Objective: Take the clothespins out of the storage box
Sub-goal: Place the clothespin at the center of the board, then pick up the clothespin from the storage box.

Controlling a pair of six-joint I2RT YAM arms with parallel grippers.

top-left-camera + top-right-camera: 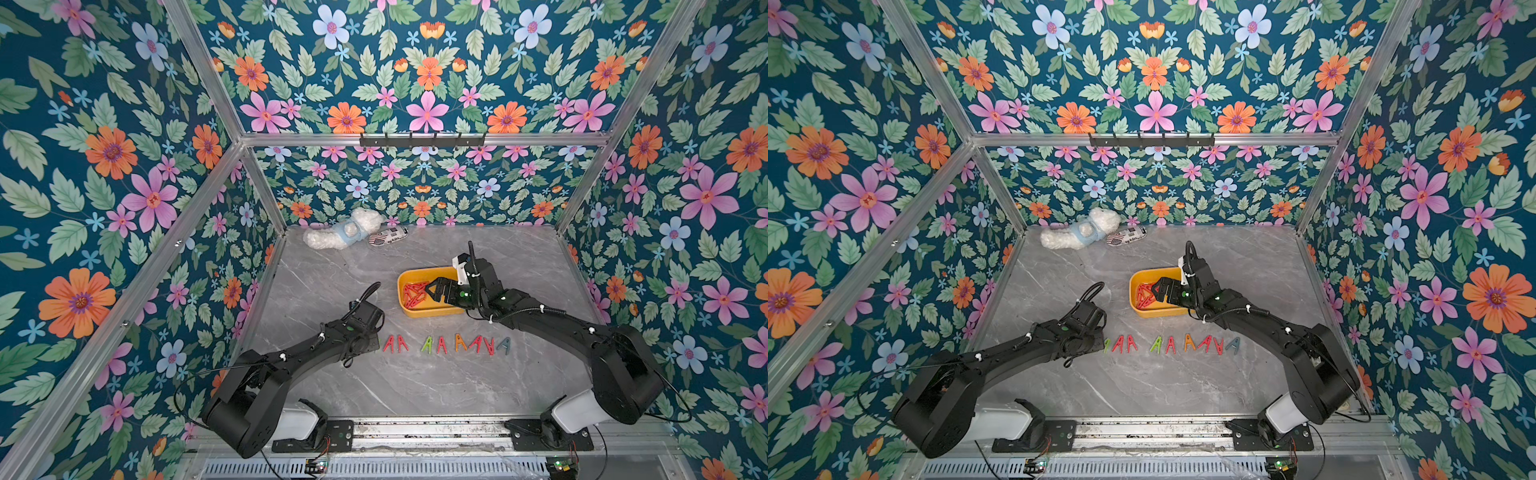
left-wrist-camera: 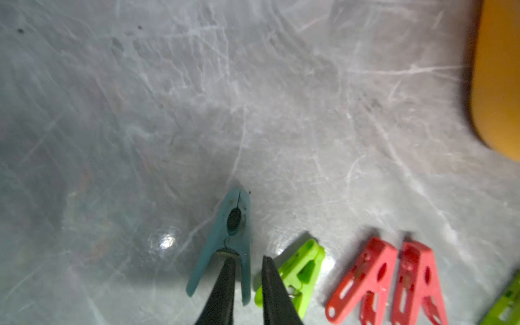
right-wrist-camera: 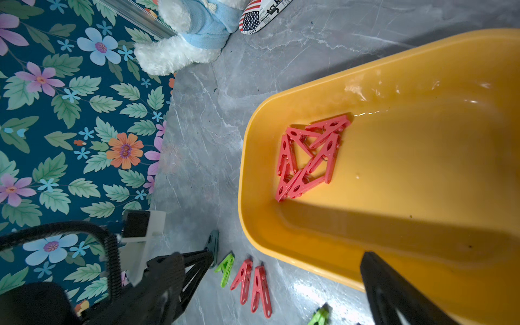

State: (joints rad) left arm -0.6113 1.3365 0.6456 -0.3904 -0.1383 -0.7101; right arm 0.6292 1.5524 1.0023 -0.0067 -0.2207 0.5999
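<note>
A yellow storage box point(image 1: 419, 312) of smooth, glossy plastic with rounded corners sits on a grey, marble-veined worktop point(image 1: 332, 291). At the end of the box nearer the left arm lies a tangle of red clothespins point(image 3: 306, 160). They are slim, A-shaped plastic pieces with slotted legs, and they overlap one another.

Nearer the robot and apart from the box, a row of clothespins point(image 1: 444, 345) lies flat on the worktop in red, lime green, orange and dull teal.

At the back, against the floral-papered walls point(image 1: 104, 166), rest a fluffy white plush toy point(image 1: 345, 235) in a pale blue garment and a small fabric pouch point(image 1: 388, 237) printed with stars, stripes and lettering.

The left arm reaches forward low, its wrist bent down over the left end of the row. The wrist view shows the left claw point(image 2: 247, 259) with its thin black fingers point(image 2: 222, 289) only narrowly parted. They straddle one leg of a teal clothespin point(image 2: 228, 236), which lies flat just beside a lime-green clothespin point(image 2: 298, 270). A sliver of worktop shows between that leg and one finger.

The right arm stretches forward and inward to the box. In both top views the right claw point(image 1: 432, 291) hangs over the box, spread wide and holding nothing, close to the red clothespins.
</note>
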